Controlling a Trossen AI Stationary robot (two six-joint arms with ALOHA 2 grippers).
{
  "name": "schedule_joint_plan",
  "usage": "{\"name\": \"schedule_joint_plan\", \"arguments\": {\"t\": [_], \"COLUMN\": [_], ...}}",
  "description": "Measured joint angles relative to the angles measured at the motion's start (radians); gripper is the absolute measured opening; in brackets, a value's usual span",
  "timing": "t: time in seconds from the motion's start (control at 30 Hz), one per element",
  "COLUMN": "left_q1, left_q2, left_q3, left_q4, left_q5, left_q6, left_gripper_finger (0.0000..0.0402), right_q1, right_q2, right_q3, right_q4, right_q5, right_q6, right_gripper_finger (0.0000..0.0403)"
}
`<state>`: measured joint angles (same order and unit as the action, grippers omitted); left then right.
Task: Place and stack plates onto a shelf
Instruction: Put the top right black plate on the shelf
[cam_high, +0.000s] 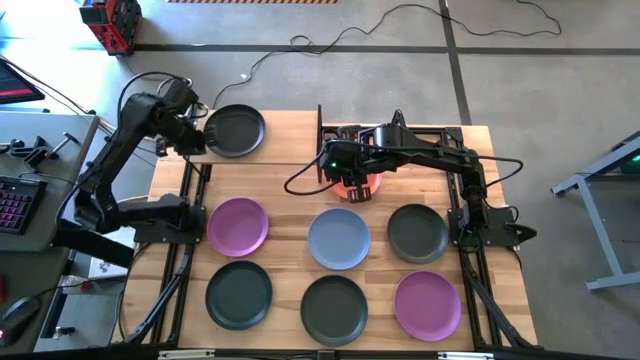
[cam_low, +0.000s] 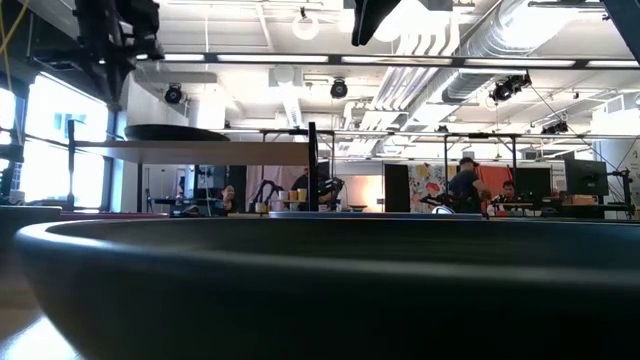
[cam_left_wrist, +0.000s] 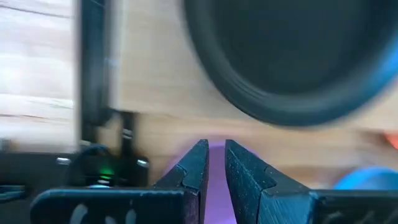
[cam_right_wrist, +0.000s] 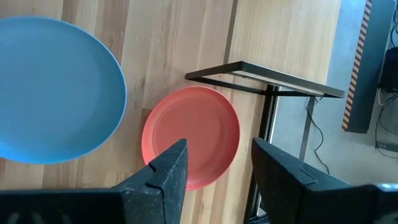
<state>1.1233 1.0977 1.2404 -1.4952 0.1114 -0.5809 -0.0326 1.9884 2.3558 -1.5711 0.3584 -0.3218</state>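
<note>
Plank-striped wooden tabletop (cam_high: 290, 265) carries six round matte plates in two rows. A dark grey matte plate (cam_high: 235, 130) sits on the light-wood shelf panel (cam_high: 285, 140), just ahead of the left gripper (cam_left_wrist: 215, 163), jaws nearly closed, nothing held. Right gripper (cam_right_wrist: 217, 168) is partly open over the orange round plate (cam_right_wrist: 193, 134), empty. Risk: the near black shelf post (cam_right_wrist: 266, 134) could be clipped on descent.

The plank-striped table (cam_high: 290, 165) carries seven plates; the orange plate (cam_right_wrist: 193, 137) lies just beyond the right gripper's open jaws. The shelf (cam_high: 270, 140) (light wood) bears one dark grey plate (cam_high: 236, 130), ahead of the left jaws.
</note>
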Motion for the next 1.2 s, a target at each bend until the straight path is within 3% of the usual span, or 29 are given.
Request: {"name": "schedule_joint_plan", "arguments": {"t": [0.2, 0.43, 0.87, 1.2], "left_q1": [-0.134, -0.244, -0.256, -0.233], "left_q2": [-0.009, 0.042, 0.225, 0.265], "left_q3": [0.0, 0.0, 0.0, 0.0], "left_q4": [0.022, 0.307, 0.401, 0.38], "left_q5": [0.039, 0.0, -0.107, -0.166], "left_q6": [-0.087, -0.134, -0.108, -0.103], "left_gripper_finger": [0.0042, 0.0042, 0.0042, 0.0042], "right_q1": [0.0, 0.0, 0.0, 0.0], "right_q2": [0.0, 0.0, 0.0, 0.0], "right_q3": [0.0, 0.0, 0.0, 0.0], "right_q4": [0.0, 0.001, 0.001, 0.001], "right_q5": [0.0, 0.0, -0.003, -0.036], "right_q6": [0.0, 0.0, 0.007, 0.007], "right_gripper_finger": [0.0156, 0.0156, 0.0156, 0.0156]}}
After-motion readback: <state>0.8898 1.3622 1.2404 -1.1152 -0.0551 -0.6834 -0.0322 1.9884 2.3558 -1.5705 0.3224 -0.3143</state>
